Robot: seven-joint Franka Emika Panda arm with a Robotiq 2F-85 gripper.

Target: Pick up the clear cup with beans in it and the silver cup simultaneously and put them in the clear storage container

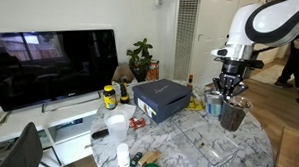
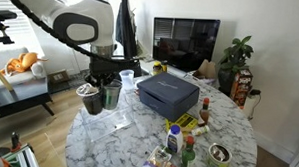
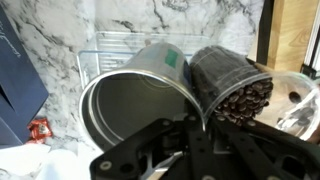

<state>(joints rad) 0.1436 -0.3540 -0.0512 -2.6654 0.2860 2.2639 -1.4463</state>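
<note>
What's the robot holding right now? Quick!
End effector: shut, holding the silver cup and the bean cup together.

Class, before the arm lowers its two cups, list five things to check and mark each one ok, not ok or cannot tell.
1. Pincer grips both the silver cup and the clear cup with beans: ok.
2. Both cups hang above the table: ok.
3. Beans are inside their cup: ok.
4. Clear storage container lies under the cups in the wrist view: ok.
5. Container floor is free for both cups: cannot tell, the cups hide most of it.
</note>
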